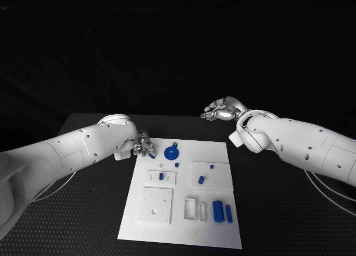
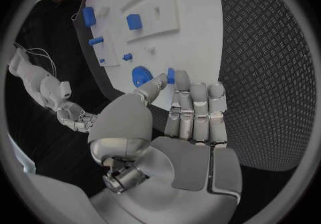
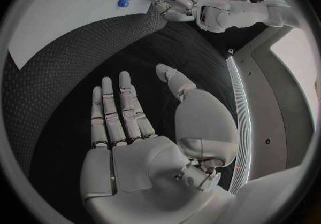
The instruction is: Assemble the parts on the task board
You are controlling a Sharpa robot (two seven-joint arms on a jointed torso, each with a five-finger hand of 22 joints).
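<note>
Assembly looks barely begun: my left hand [image 1: 139, 145] pinches a small blue part [image 2: 170, 75] at the task board [image 1: 189, 234], my right hand [image 1: 221, 109] hovers empty with fingers apart.

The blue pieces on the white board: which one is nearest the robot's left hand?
The small blue piece at the board's far left corner, right at the left hand's fingers. The round gear-like piece lies just beyond it; the rest sit farther down the board.
</note>
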